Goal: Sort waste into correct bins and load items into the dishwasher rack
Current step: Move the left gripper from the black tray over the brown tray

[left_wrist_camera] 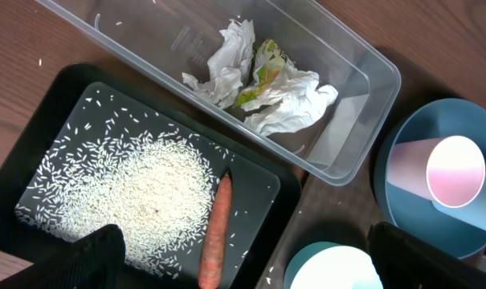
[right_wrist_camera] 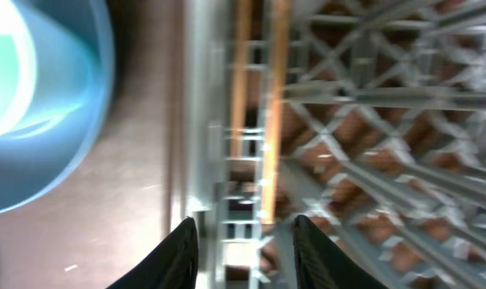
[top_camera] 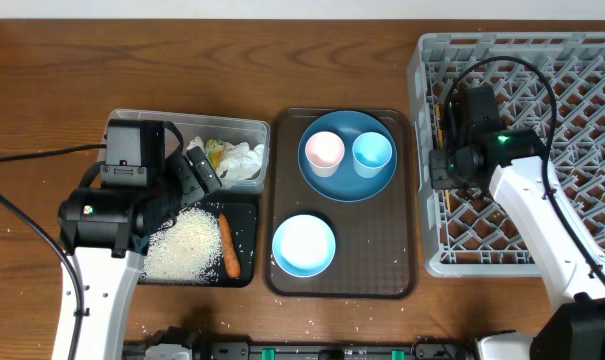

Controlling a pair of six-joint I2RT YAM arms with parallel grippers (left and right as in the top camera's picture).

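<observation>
The grey dishwasher rack (top_camera: 582, 60) fills the right side. Wooden chopsticks (right_wrist_camera: 275, 104) lie inside it along its left wall. My right gripper (top_camera: 444, 168) hovers over that wall, open, with nothing between its fingers (right_wrist_camera: 182, 253). On the brown serving tray, the blue plate (top_camera: 347, 185) carries the pink cup (top_camera: 325, 152) and the light blue cup (top_camera: 372, 153); the white bowl (top_camera: 303, 244) sits in front. The clear tub (top_camera: 247, 128) holds tissues (left_wrist_camera: 295, 100) and a wrapper (left_wrist_camera: 263, 72). My left gripper (left_wrist_camera: 251, 269) hangs wide open above the black tray (left_wrist_camera: 34, 120) with rice (left_wrist_camera: 146, 185) and a carrot (left_wrist_camera: 216, 233).
The brown serving tray (top_camera: 382, 270) lies between the two bins and the rack. A few loose rice grains are scattered on it. Bare wooden table (top_camera: 42, 80) stretches to the left and behind. Cables run across the rack and the left table edge.
</observation>
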